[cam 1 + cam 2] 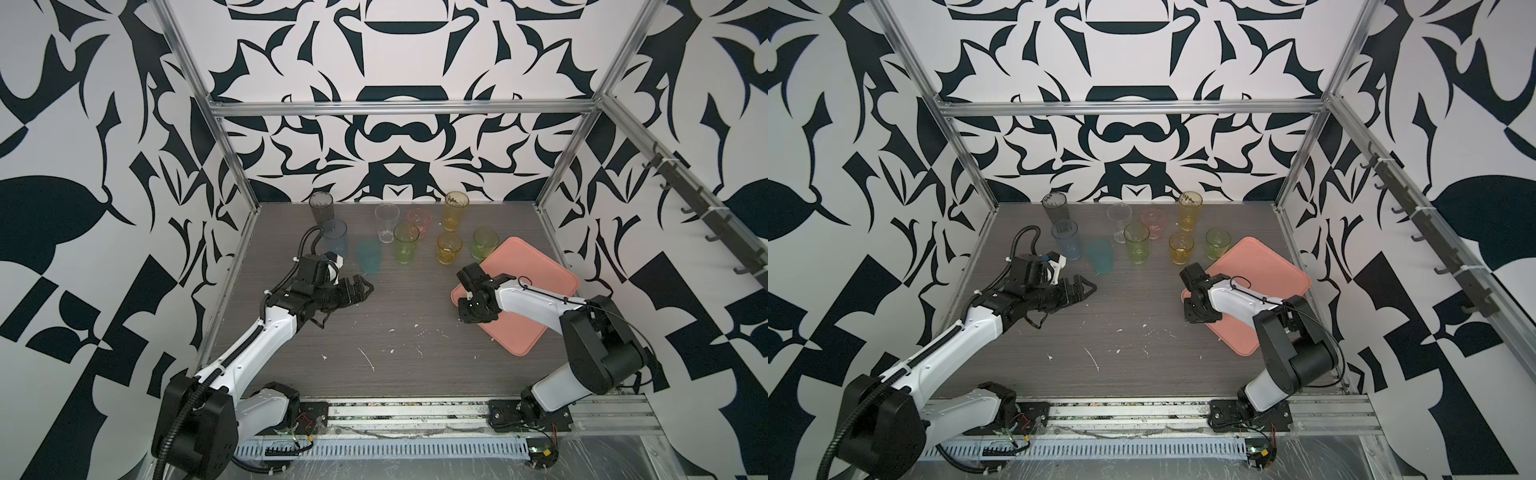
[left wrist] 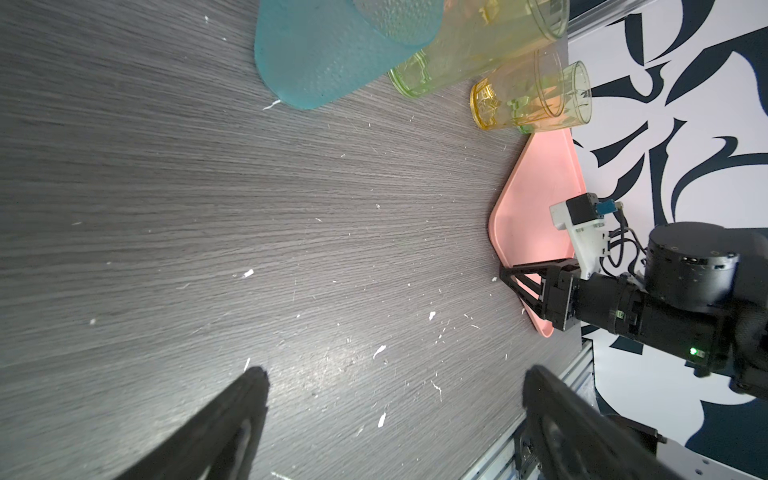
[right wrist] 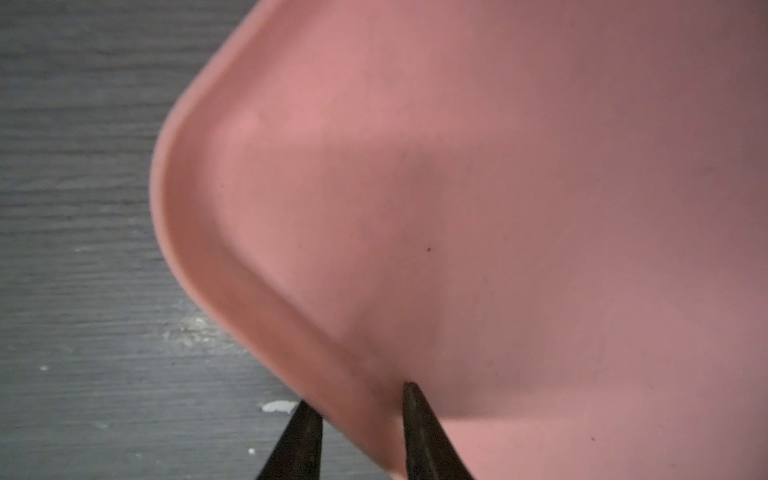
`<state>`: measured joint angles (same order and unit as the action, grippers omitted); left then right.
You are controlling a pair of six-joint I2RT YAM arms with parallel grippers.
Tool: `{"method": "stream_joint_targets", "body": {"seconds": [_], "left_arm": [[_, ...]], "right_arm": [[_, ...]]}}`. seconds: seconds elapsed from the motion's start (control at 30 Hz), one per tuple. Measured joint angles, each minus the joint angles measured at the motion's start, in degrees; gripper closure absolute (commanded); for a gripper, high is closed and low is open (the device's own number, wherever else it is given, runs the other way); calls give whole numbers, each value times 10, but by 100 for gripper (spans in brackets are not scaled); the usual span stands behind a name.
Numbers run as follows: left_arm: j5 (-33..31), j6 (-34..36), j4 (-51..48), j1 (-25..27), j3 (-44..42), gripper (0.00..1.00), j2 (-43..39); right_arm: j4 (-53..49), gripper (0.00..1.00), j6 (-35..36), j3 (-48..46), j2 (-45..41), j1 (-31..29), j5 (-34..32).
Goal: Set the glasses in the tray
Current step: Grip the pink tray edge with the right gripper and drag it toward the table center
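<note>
The tray (image 1: pixel 540 266) is lying skewed on the right side of the table (image 1: pixel 395 332), with nothing in it. Its near-left corner rim is being straddled by the right gripper (image 3: pixel 359 409): one fingertip is outside on the table side, the other inside the tray, and the jaws are narrowed to a small gap. Whether the rim is actually being pinched cannot be told. Likely the corner is being taken so the tray can be dragged or squared toward the glasses (image 1: pixel 406 243); this is a judgement only. All nine glasses are sitting grouped toward the back, off the tray. The short green one (image 1: pixel 484 243) is just beside the tray's far corner. The teal glass (image 1: pixel 368 255) is being shown blurred, pose unclear. The left gripper (image 1: pixel 360 289) is being held fully spread and empty near the teal glass, probably being kept clear until the tray is sorted.
</note>
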<state>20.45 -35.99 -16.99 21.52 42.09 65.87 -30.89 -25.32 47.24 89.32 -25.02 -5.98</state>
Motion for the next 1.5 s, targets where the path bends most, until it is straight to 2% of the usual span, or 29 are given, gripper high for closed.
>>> {"method": "stream_joint_targets", "body": {"seconds": [0.43,0.83,1.5], "left_arm": [[-8,0,-7,0,0,1,-1],[-10,0,-8,0,0,1,-2],[-14,0,-8,0,-16,1,-13]], "right_arm": [[24,89,0,2,3,-17,4],[30,99,-47,46,45,-79,2],[115,100,-173,90,97,-155,51]]}}
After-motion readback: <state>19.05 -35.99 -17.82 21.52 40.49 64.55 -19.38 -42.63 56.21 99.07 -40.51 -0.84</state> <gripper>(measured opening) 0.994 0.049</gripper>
